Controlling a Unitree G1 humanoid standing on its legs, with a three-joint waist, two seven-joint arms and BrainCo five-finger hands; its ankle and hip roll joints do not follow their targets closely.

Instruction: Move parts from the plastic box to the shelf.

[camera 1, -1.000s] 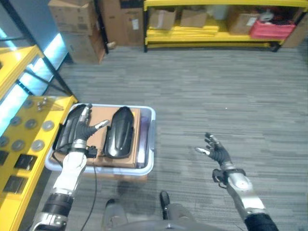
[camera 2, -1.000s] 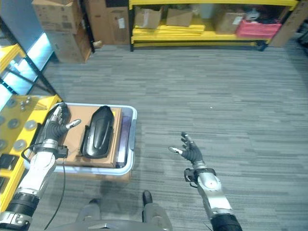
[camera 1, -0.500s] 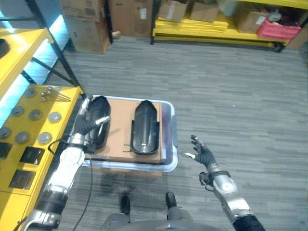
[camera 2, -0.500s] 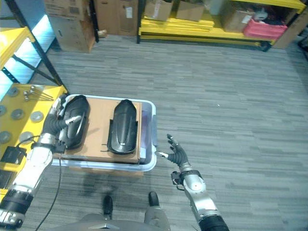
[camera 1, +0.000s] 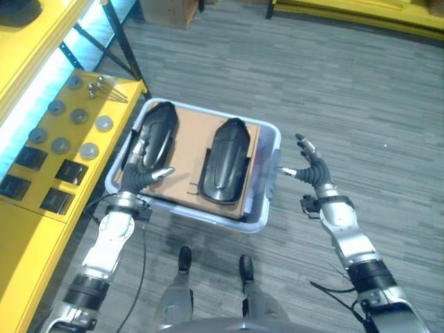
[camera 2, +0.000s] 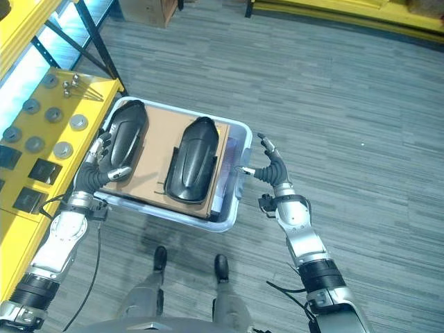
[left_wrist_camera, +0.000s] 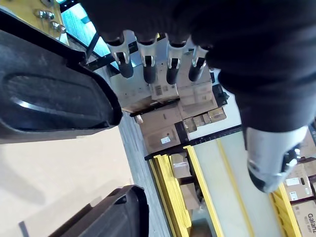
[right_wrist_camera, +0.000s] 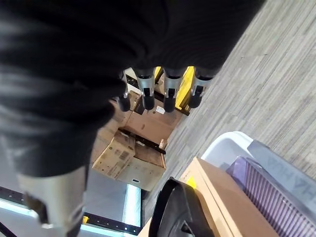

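Observation:
Two black curved shell parts lie side by side on a cardboard sheet point(camera 1: 187, 149) inside the pale plastic box point(camera 1: 268, 200). The left part point(camera 1: 158, 130) has my left hand point(camera 1: 142, 173) over its near end, open, thumb spread toward the middle; whether the fingers touch it I cannot tell. In the left wrist view the straight fingers point(left_wrist_camera: 148, 69) stand beside that part point(left_wrist_camera: 44, 94). The right part point(camera 1: 225, 159) lies free. My right hand point(camera 1: 313, 171) hovers open just outside the box's right wall, fingers point(right_wrist_camera: 168, 94) straight and holding nothing.
The yellow shelf point(camera 1: 41, 229) runs along the left, right beside the box, with several metal discs point(camera 1: 89, 150), black square pieces point(camera 1: 71, 171) and bolts point(camera 1: 94, 84) on it. Grey carpet point(camera 1: 388, 104) stretches right of the box.
The camera has tipped down and closer over the box. My right hand has come left, close to the box's right wall. My left hand stays over the left part.

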